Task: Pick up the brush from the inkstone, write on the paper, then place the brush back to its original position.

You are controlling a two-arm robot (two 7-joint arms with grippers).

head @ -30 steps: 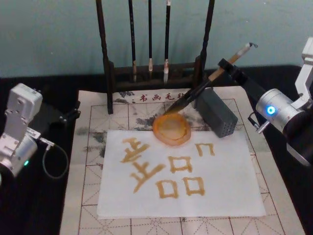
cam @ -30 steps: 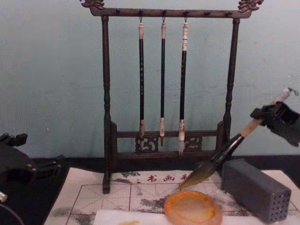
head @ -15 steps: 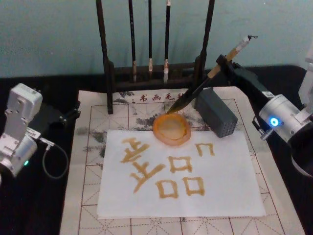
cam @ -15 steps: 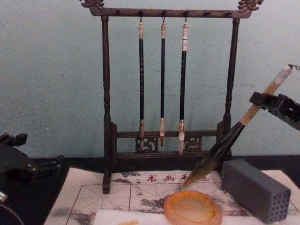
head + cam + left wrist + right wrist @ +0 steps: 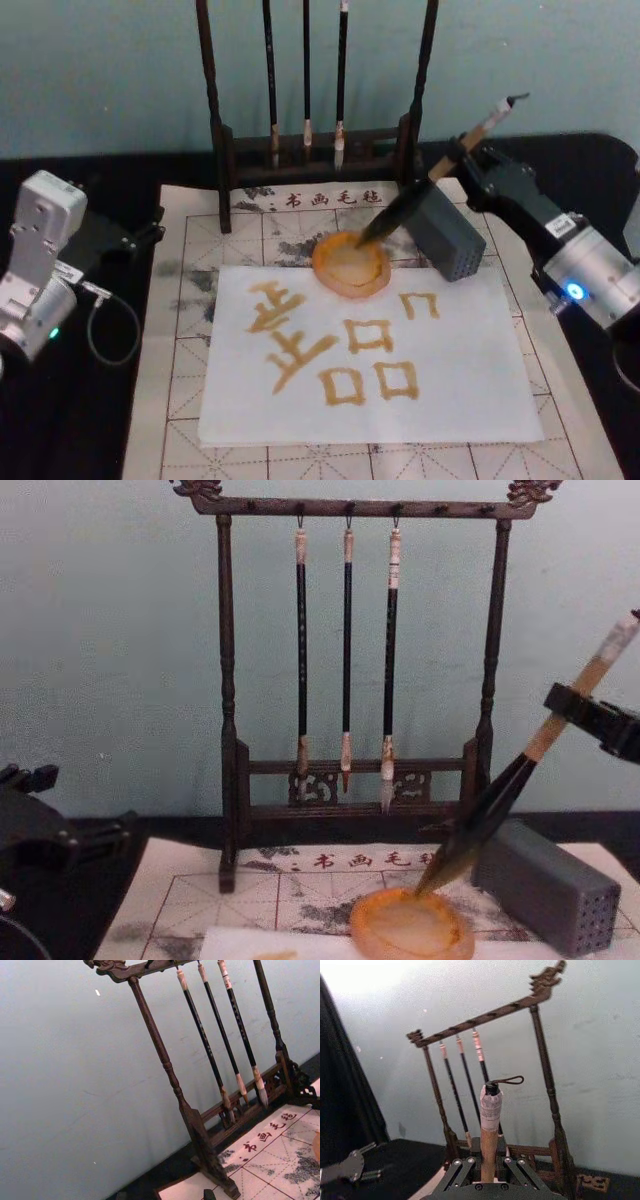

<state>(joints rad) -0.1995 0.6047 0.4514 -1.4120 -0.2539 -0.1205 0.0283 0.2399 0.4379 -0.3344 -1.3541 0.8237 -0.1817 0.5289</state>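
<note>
The brush (image 5: 410, 200) slants down from the right, its white cap up and back. Its dark tip touches the far right part of the orange inkstone (image 5: 350, 268). My right gripper (image 5: 462, 152) is shut on the tan handle. In the chest view the brush (image 5: 490, 805) leans steeply, tip at the back rim of the inkstone (image 5: 410, 927), with the right gripper (image 5: 572, 706) high at the right. The right wrist view shows the handle (image 5: 490, 1130) clamped between the right gripper (image 5: 489, 1166). The paper (image 5: 460, 390) carries golden characters. My left gripper (image 5: 140, 236) is parked at the left.
A grey block with small holes (image 5: 446, 232) stands right of the inkstone, under the brush handle. The dark brush rack (image 5: 318, 152) with three slim hanging brushes stands behind it. A gridded felt mat (image 5: 180, 400) lies under the paper.
My right gripper has moved nearer and higher, and the brush stands steeper. The tip has gone from just behind the inkstone's rim down onto the dish. The left arm has not moved.
</note>
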